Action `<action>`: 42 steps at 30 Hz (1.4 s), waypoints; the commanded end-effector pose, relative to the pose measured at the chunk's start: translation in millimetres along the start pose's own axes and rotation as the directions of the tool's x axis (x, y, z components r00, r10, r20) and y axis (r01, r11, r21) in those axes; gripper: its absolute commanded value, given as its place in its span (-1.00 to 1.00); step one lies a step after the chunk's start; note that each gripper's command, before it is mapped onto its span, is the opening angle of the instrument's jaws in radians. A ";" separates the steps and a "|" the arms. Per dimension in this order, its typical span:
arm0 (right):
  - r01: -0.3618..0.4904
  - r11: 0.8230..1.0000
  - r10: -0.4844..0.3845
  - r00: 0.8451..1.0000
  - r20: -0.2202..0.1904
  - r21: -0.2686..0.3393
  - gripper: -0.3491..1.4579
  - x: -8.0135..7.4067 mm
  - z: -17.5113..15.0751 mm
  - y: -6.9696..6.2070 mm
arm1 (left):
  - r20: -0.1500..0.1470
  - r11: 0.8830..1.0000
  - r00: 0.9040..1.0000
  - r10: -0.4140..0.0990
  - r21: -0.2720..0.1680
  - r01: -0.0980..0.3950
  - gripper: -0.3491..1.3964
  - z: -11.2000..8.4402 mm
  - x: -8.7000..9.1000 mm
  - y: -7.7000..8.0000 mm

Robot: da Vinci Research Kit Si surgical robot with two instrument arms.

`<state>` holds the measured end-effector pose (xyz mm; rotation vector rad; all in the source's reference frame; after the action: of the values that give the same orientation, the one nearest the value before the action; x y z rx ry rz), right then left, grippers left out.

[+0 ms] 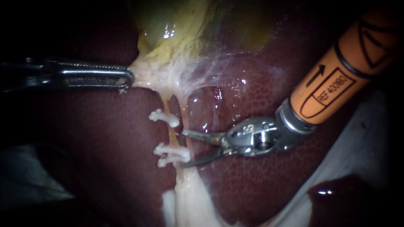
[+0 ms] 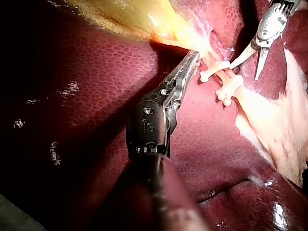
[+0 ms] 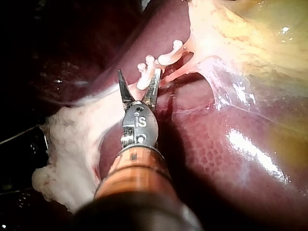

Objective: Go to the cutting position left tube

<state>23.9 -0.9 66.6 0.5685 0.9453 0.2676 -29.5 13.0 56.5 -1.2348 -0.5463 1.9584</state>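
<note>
Pale yellow and thin, the left tube [image 1: 171, 134] runs down from the white tissue [image 1: 160, 77] at the neck of the gallbladder [image 1: 168, 25] and over the dark red liver [image 1: 101, 159]. It carries an upper clip [image 1: 163, 117] and, further down, lower clips [image 1: 170, 153] set close together, with a short bare stretch of tube between them. My right instrument [image 1: 184, 149], orange-shafted and ending in two slim blades, comes in from the right with its blades released and a wide gap between them. The tips sit just at the tube's right side: the upper blade's tip reaches the bare stretch between the clips, and the lower blade's tip lies just beside the lower clips. In the right wrist view the lower clips show in the gap between the blade tips, with the upper clip ahead of them. Whether the tube is already inside the blades or only just ahead of their tips I cannot tell. My left instrument [image 1: 128, 77] comes in from the left, well above the clips. Its long ridged jaws are clenched on the white tissue, which is drawn to a point toward them, with thin webs of it stretched across the liver beside the tube.
</note>
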 end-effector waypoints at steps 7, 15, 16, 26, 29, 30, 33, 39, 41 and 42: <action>-0.030 0.999 0.031 0.999 -0.019 0.038 0.98 -1.1 0.9 2.0 | 0.000 1.000 1.000 0.000 0.000 0.000 -1.00 0.0 0.1 0.0; -0.002 0.997 0.005 1.000 -0.030 0.082 0.98 -2.3 1.2 3.4 | 0.000 1.000 1.000 0.000 0.000 0.000 -1.00 0.0 0.1 0.0; 0.003 0.996 -0.001 0.999 -0.033 0.088 0.98 -2.4 1.3 3.5 | 0.000 1.000 1.000 0.000 0.000 0.000 -1.00 0.0 0.1 0.0; 0.050 0.988 -0.039 0.997 -0.073 0.148 0.98 -1.7 2.8 4.0 | 0.000 1.000 1.000 0.000 0.001 0.000 -1.00 0.1 0.1 0.1; 0.066 0.983 -0.052 0.995 -0.088 0.169 0.98 -1.3 3.4 3.9 | 0.000 1.000 1.000 0.000 0.002 0.000 -1.00 0.0 0.1 0.2; 0.072 0.982 -0.057 0.995 -0.088 0.176 0.96 -1.1 3.7 3.8 | 0.000 1.000 1.000 0.000 0.002 0.000 -1.00 0.1 0.1 0.2; 0.084 0.978 -0.068 0.994 -0.087 0.190 0.94 -0.9 4.4 3.7 | 0.000 1.000 1.000 0.000 0.002 0.000 -1.00 0.1 0.1 0.2; 0.073 0.976 -0.050 0.992 -0.115 0.203 0.85 0.1 6.0 3.6 | -0.001 1.000 1.000 -0.001 0.003 0.001 -1.00 0.2 0.1 0.2; 0.043 0.977 -0.017 0.992 -0.127 0.208 0.85 0.7 6.6 3.6 | -0.001 1.000 1.000 -0.001 0.003 0.001 -1.00 0.2 0.1 0.3; 0.037 0.977 -0.010 0.991 -0.132 0.208 0.85 0.9 6.9 3.6 | -0.001 1.000 1.000 -0.001 0.003 0.001 -1.00 0.2 0.2 0.3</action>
<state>30.5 0.1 71.1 0.7454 1.1186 0.1924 -29.9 13.0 56.3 -1.2336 -0.5432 1.9577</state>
